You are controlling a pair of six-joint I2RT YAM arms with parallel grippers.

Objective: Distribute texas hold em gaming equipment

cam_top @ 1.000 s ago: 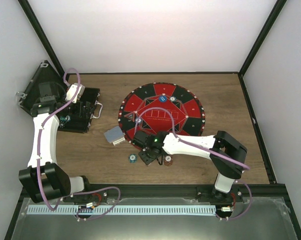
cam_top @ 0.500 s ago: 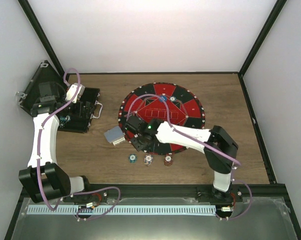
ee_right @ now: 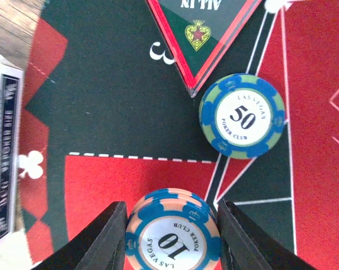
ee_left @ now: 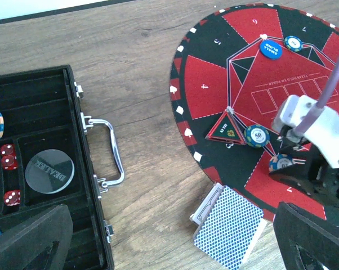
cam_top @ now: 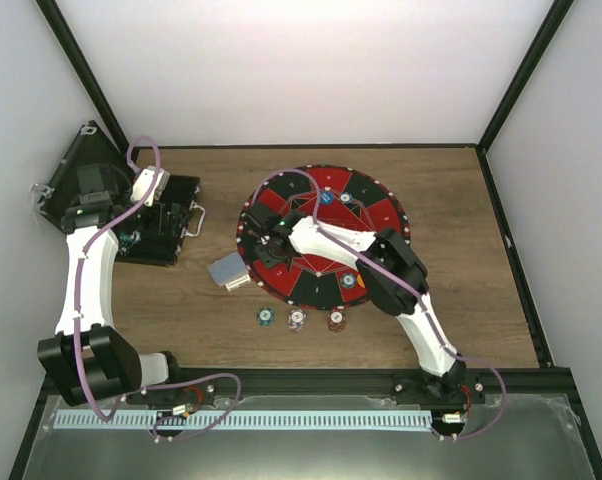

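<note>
Right hand is clamped on a 10 stack over the mat's left side, near the 50 chip. Any tilt and I'd guess the bottom chip slips out. Left hand gapes wide by the case.

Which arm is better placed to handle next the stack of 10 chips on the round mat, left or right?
Right. The right gripper has its fingers on both sides of the 10 chips on the mat. The left gripper hangs open near the black case, away from them, holding nothing.
</note>
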